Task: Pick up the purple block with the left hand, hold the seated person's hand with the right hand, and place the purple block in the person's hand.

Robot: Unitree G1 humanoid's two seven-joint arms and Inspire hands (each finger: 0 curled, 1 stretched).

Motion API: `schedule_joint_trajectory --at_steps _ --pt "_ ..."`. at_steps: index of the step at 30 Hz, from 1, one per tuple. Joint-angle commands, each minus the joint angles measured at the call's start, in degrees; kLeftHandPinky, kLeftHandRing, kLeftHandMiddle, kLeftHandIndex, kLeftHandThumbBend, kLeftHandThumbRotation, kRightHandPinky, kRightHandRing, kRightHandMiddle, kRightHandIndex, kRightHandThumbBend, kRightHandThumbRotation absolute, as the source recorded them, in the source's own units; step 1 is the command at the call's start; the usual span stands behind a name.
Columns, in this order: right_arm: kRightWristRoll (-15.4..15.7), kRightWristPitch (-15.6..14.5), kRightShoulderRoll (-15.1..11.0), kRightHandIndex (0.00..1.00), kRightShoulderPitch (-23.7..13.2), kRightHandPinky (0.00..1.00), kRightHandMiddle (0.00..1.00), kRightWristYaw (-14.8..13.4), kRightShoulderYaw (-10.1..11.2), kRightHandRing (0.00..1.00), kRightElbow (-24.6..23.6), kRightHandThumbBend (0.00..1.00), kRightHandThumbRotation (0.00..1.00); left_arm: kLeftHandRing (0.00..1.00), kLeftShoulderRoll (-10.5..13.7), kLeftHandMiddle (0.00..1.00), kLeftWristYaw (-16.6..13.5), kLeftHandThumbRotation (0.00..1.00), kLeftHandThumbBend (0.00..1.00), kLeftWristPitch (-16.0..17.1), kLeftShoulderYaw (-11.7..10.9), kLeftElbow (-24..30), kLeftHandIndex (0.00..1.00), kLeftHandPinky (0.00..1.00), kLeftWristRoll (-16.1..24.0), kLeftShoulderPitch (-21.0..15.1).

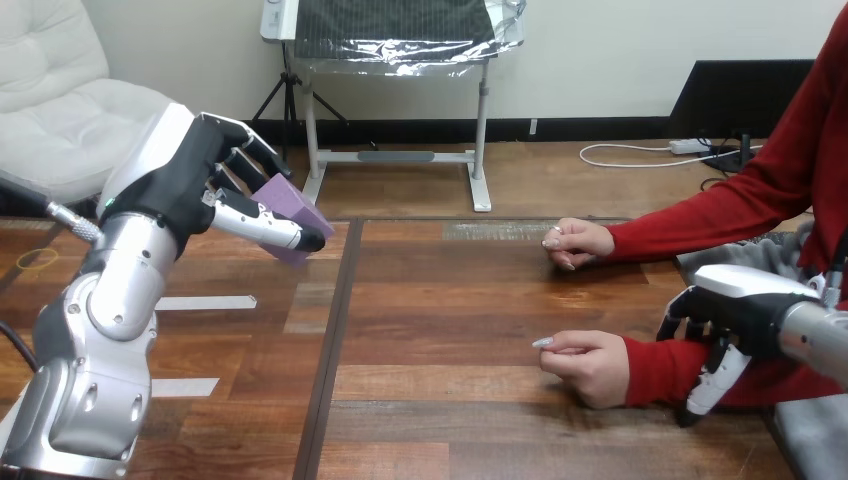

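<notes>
Well left of the person's nearer hand (585, 365), the left hand (190, 185) pinches the purple block (290, 205), raised. Person's nearer hand is curled shut: a released block would likely roll off. The right hand (735, 320) sits just right of it at the red sleeve (660, 365); cannot tell its grip.

Behind the left hand (180, 185) — purple block (290, 200) half hidden.

A white wall (600, 60) stands at the back, with a wooden floor (560, 180) under it. At 10 o'clock is a soft white chair (60, 110). At 12 o'clock is a white stand (395, 155) with a shiny silver sheet (400, 25) on top. At 2 o'clock there is a black screen (740, 95). The brown wooden desk (440, 310) lies at 6 o'clock.
</notes>
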State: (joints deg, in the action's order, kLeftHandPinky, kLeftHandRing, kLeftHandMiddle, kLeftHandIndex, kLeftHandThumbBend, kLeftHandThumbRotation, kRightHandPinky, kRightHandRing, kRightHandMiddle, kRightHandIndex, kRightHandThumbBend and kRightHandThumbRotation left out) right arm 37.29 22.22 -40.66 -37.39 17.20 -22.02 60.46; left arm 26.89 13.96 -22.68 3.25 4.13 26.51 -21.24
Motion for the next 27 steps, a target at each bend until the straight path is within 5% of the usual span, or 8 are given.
schedule_joint_trajectory --at_steps 1,13,27 --pt "0.9 1.5 1.8 0.55 -2.0 0.21 0.4 -1.7 -1.7 0.29 1.3 0.98 0.11 0.34 1.6 0.41 -1.0 0.0 0.79 2.1 -1.6 0.8 0.42 0.28 -0.4 -2.7" --pt "1.1 4.4 2.0 0.43 -1.9 0.17 0.35 -4.6 -2.2 0.25 2.7 0.94 0.09 0.34 1.4 0.41 -0.9 0.0 0.79 1.9 -1.7 0.9 0.42 0.28 -0.5 -2.8" --pt "1.5 4.8 2.1 0.42 -2.0 0.21 0.37 -6.2 -2.3 0.28 2.9 0.89 0.11 0.34 1.2 0.41 -1.0 0.0 0.79 1.3 -1.5 1.0 0.42 0.27 -0.2 -2.9"
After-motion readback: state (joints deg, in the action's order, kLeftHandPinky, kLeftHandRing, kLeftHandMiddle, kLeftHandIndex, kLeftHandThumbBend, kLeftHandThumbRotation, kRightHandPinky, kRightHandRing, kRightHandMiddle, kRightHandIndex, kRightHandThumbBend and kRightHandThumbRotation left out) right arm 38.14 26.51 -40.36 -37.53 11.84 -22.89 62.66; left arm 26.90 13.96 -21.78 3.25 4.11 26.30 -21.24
